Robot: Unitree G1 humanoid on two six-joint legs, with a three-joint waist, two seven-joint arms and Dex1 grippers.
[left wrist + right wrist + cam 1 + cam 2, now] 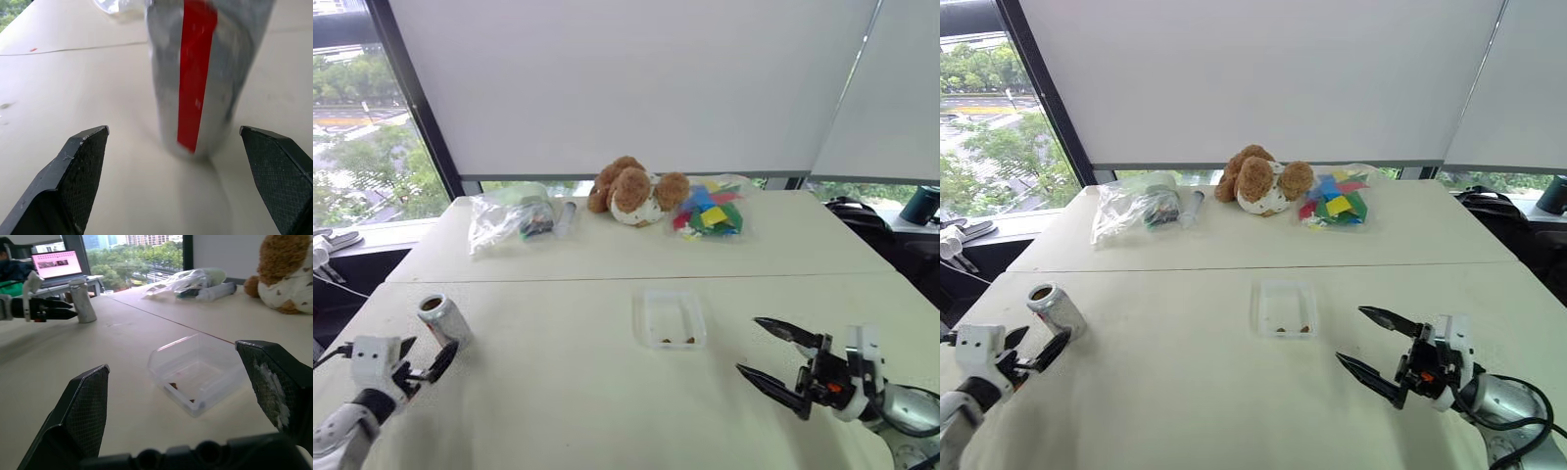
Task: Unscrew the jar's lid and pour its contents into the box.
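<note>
Both end effectors hang released above the worktop [607, 392]. On the robot's right, the right end effector [773, 357] has its two black fingers spread wide, empty, pointing inward toward the box and well apart from it. On the robot's left, the left end effector [423, 362] is also spread and grips nothing; the jar sits just ahead of its fingertips, and in the left wrist view the jar stands between the two parted pads [83, 166] without touching either.

Largest after the pale worktop is the brown and white plush toy [631, 191], lying at the far edge near the window. Just to its right lies a clear bag of coloured pieces [710, 209]; to its left lies another clear plastic bag [509, 217] with dark items inside and a small tube beside it.

Nearer the robot, around the middle of the worktop, sits the box [669, 318], a shallow clear tray resting flat. A few brown crumbs [677, 340], the contents, lie in its near end.

Over on the left, the jar [443, 318] stands upright on the worktop, silver-grey with a red strip down its side, its top open and dark brown inside.

In the right wrist view a laptop [51, 264] with a pink screen sits beyond the worktop.
</note>
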